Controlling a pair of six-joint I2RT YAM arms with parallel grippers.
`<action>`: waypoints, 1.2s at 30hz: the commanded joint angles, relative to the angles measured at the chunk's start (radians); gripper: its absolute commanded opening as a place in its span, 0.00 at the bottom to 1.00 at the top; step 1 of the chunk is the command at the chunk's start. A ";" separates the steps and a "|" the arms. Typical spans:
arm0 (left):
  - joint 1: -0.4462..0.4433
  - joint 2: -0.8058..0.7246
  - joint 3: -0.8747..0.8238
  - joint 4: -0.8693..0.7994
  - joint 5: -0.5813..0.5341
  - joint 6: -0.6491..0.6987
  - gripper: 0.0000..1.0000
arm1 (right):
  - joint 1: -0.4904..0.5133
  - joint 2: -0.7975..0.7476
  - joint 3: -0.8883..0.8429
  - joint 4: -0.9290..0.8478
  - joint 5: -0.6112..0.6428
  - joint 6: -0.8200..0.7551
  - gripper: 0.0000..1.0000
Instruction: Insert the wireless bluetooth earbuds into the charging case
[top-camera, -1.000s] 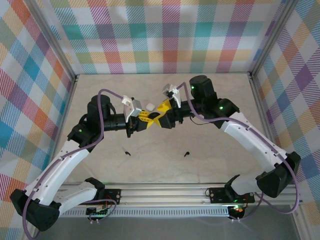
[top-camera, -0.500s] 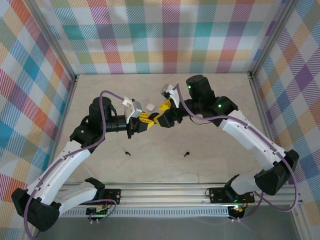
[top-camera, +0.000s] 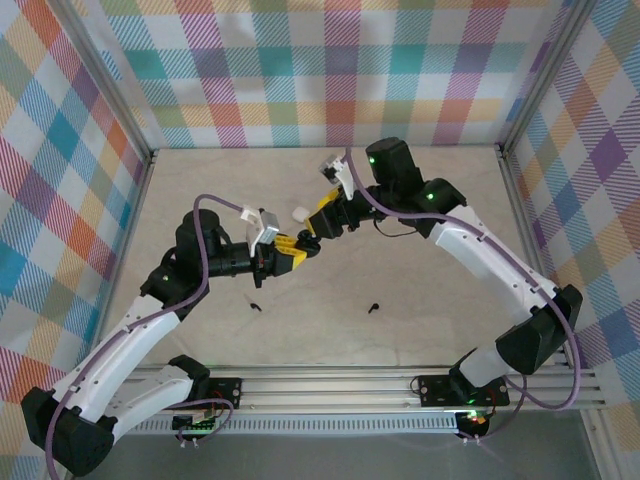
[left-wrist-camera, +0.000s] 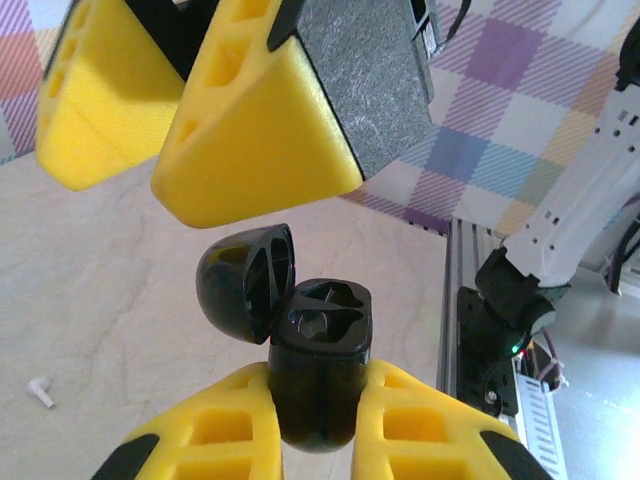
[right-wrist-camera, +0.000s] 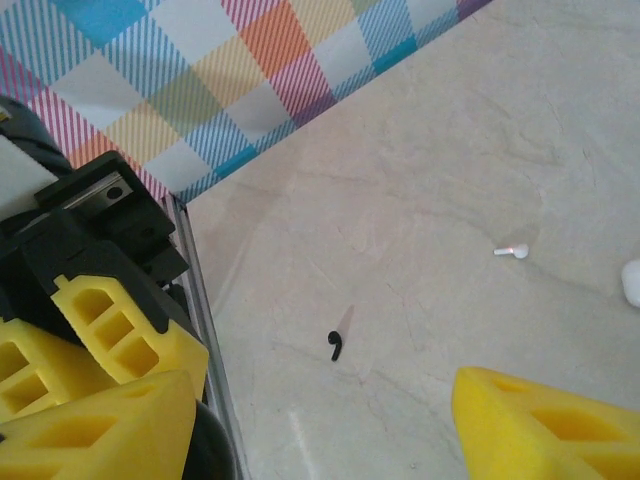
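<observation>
Yellow left fingers (left-wrist-camera: 235, 425) clench the black charging case (left-wrist-camera: 320, 350), its lid open, close to the released, empty right fingers (right-wrist-camera: 110, 420). Beyond those, a black earbud (right-wrist-camera: 335, 346) and a white earbud (right-wrist-camera: 511, 251) lie apart on the surface (right-wrist-camera: 450, 150), with a white case (right-wrist-camera: 631, 282) near the white one.

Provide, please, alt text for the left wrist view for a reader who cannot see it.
The left gripper clamps a black charging case, lid open, between its yellow fingers. The right gripper hangs open just above it, and a white earbud lies on the pale table at lower left.
</observation>
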 joint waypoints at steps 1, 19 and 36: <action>-0.006 -0.021 -0.028 0.060 -0.093 -0.070 0.00 | -0.014 -0.031 -0.003 0.010 -0.010 0.114 0.69; 0.010 -0.051 -0.226 0.161 -0.272 -0.204 0.00 | -0.202 -0.264 -0.523 -0.125 0.183 0.623 0.59; 0.010 -0.071 -0.301 0.188 -0.267 -0.219 0.00 | -0.184 -0.255 -0.964 0.189 0.340 0.808 0.30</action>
